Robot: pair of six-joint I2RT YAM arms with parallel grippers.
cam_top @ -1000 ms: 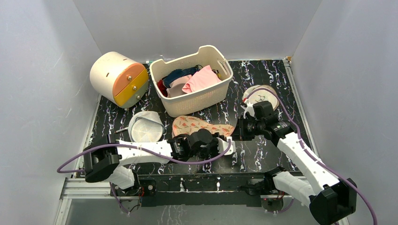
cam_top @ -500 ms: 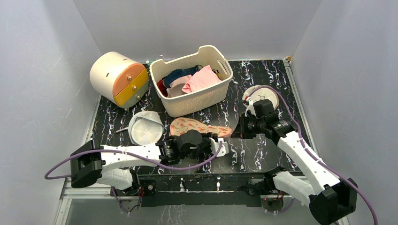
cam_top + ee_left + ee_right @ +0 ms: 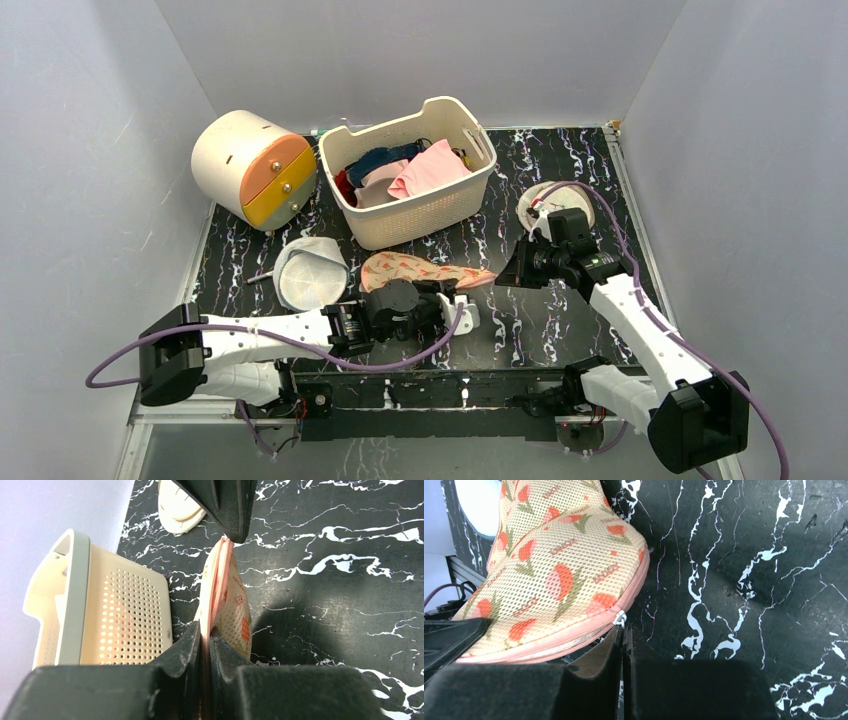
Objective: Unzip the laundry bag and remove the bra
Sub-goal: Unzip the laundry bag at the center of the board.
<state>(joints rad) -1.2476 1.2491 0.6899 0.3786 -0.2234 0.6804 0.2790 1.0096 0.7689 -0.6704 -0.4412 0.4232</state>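
Observation:
The laundry bag (image 3: 425, 270), beige with a red-orange floral print and pink trim, lies in front of the basket, stretched between both grippers and tilted up on its edge. My left gripper (image 3: 437, 296) is shut on the bag's pink zip edge (image 3: 205, 635) at its near side. My right gripper (image 3: 503, 277) is shut on the small metal zipper pull (image 3: 620, 619) at the bag's right tip. The bag's mesh side fills the upper left of the right wrist view (image 3: 559, 565). The zip looks closed. No black bra is in view.
A white perforated basket (image 3: 480, 185) with pink and dark blue garments stands behind the bag. A white dome mesh bag (image 3: 310, 272) lies to its left, a round mesh disc (image 3: 565, 195) behind the right arm, and a cylindrical drum (image 3: 250, 165) at back left.
My left arm has risen a little, pulling the bag's near edge with it. The bag now stands more on edge. The right gripper has stayed at the bag's right tip.

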